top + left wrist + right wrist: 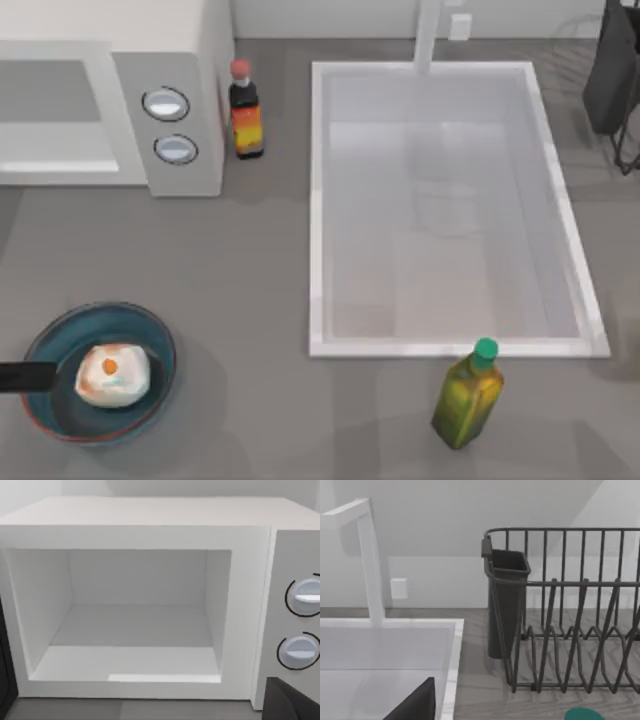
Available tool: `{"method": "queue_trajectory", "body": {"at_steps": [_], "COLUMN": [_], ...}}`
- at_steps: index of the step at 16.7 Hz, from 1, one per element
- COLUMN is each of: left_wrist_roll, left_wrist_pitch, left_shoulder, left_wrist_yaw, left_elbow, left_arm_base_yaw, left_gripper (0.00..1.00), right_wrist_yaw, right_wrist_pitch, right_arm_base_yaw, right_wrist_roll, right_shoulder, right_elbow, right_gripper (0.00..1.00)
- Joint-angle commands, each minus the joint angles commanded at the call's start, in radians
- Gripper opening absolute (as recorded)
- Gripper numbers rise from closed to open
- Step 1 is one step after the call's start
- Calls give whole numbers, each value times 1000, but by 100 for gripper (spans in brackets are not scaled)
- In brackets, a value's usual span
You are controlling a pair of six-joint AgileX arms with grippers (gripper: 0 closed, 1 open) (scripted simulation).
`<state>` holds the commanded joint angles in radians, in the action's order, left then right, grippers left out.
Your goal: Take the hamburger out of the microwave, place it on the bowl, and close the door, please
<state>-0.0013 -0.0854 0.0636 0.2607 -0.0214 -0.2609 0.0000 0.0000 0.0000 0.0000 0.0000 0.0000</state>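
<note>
Hamburger [112, 374] in bowl [98, 372], green-capped oil bottle [467, 394] near sink [318, 200]; pincer states untellable.

microwave [110, 95] cut off at the top view's left edge, door out of frame, dish rack [612, 70] cropped at right

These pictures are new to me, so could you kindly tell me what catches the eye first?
The hamburger sits in the blue bowl at the table's front left. Behind it the microwave stands open, its cavity bare. A big white sink fills the middle, with a green-capped oil bottle in front.
</note>
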Motion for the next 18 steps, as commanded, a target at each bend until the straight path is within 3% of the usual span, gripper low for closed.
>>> {"method": "queue_trajectory", "body": {"at_steps": [5,13,18], "left_wrist_roll": [0,2,1], "left_wrist_pitch": [13,183,196], "left_shoulder": [-18,-230,-244], "left_wrist_yaw": [13,307,323], "left_elbow": [0,-44,-43], "left_arm_base_yaw": [-13,-307,-323], "left_gripper": [0,0,0], "right_wrist_yaw": [0,0,0], "right_wrist_pitch": [0,0,0], "right_arm_base_yaw": [0,0,0], "right_wrist_roll": [0,0,0], "right_shoulder": [0,0,0], "right_elbow": [0,0,0], "right_gripper": [100,100,100]}}
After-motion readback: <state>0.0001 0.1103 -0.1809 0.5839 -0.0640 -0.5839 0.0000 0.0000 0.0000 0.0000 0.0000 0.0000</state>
